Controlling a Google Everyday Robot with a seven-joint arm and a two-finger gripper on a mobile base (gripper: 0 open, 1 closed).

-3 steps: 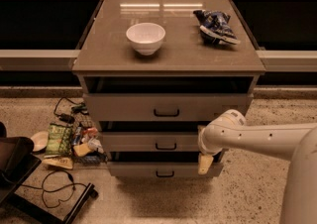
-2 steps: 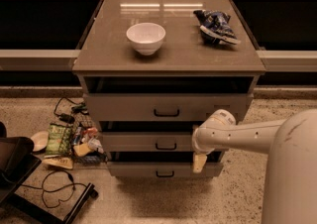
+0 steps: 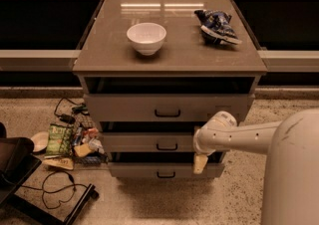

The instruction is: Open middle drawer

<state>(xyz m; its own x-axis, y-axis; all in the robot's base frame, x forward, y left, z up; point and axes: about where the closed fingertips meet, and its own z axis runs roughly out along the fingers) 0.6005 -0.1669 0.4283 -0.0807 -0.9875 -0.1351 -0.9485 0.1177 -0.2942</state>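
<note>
The cabinet (image 3: 169, 55) has three grey-beige drawers. The middle drawer (image 3: 134, 142) is the shallow one with a small black pull handle (image 3: 167, 146). It sits between the taller top drawer (image 3: 124, 107) and the lowest drawer (image 3: 139, 170). My gripper (image 3: 200, 162) hangs from the white arm (image 3: 239, 134) that comes in from the right. It points down in front of the right end of the middle and lowest drawers, to the right of the handle and slightly below it.
A white bowl (image 3: 146, 38) and a blue snack bag (image 3: 217, 26) lie on the cabinet top. Snack packets (image 3: 60, 138), cables (image 3: 55, 189) and a black stand (image 3: 15, 169) lie on the floor to the left. A railing runs behind.
My arm has moved only slightly, keeping the gripper in front of the right end of the drawers. The drawers have not moved.
</note>
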